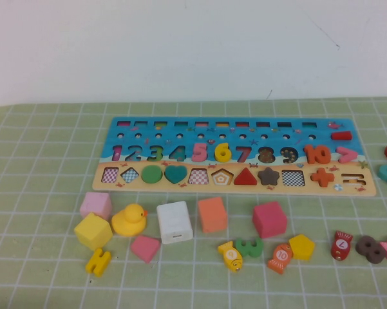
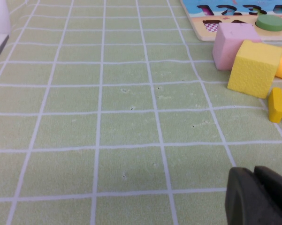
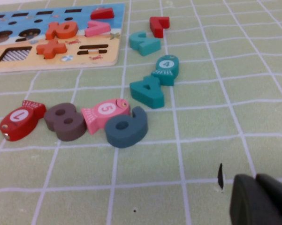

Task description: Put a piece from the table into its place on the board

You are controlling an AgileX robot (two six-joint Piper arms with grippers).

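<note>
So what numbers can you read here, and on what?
"1" to "10": blue wooden puzzle board
"9": yellow wooden fish
"10": orange wooden fish
"7": red wooden fish
"5": pink wooden fish
"4": teal wooden fish
No text: left gripper, right gripper, both above the checked green cloth.

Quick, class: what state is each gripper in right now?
Left gripper: over bare table, holding nothing.
Right gripper: shut, empty, near the loose numerals.

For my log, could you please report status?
Left gripper shut, over green cloth. Right gripper shut, near loose numerals. Small yellow wooden numeral 6 seated in long wooden board. Nothing in the way.
</note>
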